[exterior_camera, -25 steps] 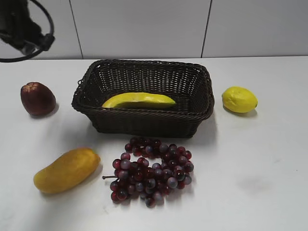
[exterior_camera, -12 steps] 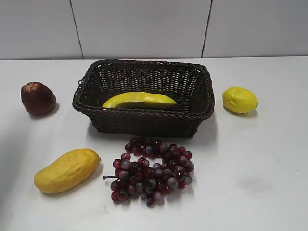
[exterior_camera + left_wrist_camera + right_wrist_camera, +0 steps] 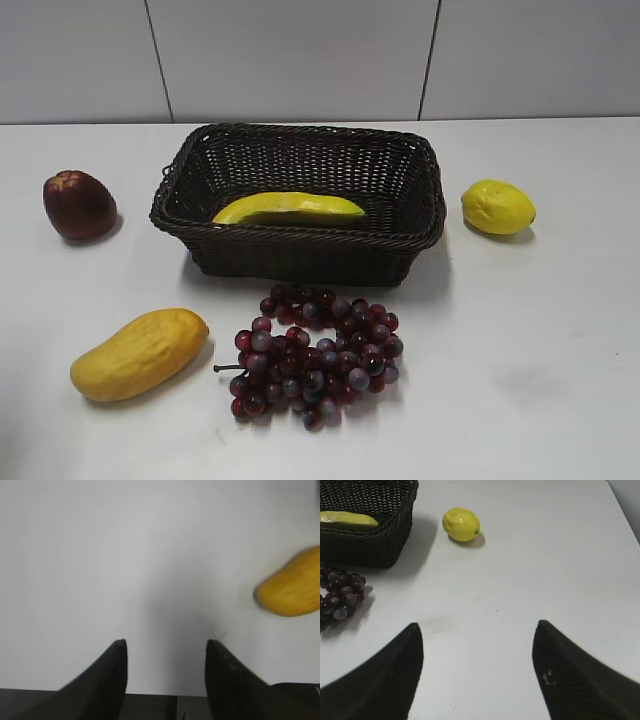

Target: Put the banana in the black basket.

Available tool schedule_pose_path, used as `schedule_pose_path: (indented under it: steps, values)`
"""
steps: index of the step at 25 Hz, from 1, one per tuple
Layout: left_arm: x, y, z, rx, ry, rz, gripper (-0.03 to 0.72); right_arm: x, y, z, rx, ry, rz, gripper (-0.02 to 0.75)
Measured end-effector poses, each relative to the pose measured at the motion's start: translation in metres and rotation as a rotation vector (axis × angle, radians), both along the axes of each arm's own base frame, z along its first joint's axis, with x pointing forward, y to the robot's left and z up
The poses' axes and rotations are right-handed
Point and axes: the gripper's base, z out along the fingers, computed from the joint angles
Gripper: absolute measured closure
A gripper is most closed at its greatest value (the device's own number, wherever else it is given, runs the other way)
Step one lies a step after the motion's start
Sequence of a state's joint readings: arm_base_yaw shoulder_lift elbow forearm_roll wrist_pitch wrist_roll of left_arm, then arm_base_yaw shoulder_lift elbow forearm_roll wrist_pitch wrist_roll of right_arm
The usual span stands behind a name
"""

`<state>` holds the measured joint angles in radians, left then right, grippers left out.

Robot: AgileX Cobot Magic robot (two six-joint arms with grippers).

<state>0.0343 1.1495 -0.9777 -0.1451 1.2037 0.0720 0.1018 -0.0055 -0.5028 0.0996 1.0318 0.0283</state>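
Lab-like test bench: bare white table [image 3: 560, 330], grey panelled wall [image 3: 300, 55].

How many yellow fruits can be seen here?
3: the curved yellow banana inside the black woven basket, the oval yellow lemon right of it, the plump yellow-orange mango front-left.

Slanted front view; low wrist views.

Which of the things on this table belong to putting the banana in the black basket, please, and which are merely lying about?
Belong to the job:
- long curved pale-yellow banana, lying inside the basket
- rectangular dark woven wicker basket

Lying about:
- small oval yellow lemon
- plump yellow-orange mango-like fruit
- bunch of dark red grapes
- dark red fruit
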Motion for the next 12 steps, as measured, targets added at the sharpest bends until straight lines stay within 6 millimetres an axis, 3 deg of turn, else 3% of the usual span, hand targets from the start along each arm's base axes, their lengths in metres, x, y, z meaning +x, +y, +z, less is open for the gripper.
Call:
schedule_pose_path:
  steps: [12]
  values:
    - [-0.120,-0.004,-0.016,0.011,-0.349,0.014,0.216,0.000,0.000,0.000,0.000,0.000,0.000,0.219]
